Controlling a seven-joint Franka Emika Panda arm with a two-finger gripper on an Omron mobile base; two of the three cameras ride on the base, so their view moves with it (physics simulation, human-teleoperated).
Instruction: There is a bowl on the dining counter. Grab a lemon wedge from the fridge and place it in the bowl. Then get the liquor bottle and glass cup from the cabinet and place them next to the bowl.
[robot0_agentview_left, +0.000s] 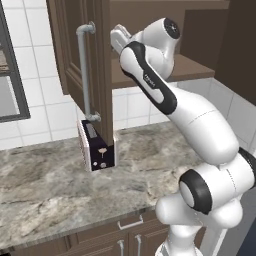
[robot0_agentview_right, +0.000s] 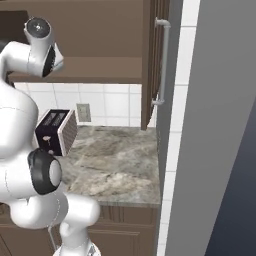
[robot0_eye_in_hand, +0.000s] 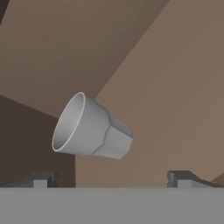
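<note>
Ahead of the open hand (robot0_eye_in_hand: 112, 177), whose two dark fingertips (robot0_eye_in_hand: 41, 178) stand wide apart and touch nothing, the glass cup (robot0_eye_in_hand: 89, 128) sits on the shelf (robot0_agentview_left: 192, 69) inside the cabinet (robot0_agentview_left: 82, 45), its door swung open above the marble worktop (robot0_agentview_left: 55, 185) carrying a toaster (robot0_agentview_left: 96, 145).

Glass cup (robot0_eye_in_hand: 92, 131) on cabinet shelf (robot0_eye_in_hand: 175, 87)

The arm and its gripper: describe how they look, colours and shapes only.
The arm is glossy white with rounded, tubular links, black bands at the joints and round dark-grey end caps. One black band carries small pale lettering, too small to read. The gripper has two small, blocky dark-grey fingertips.
</note>
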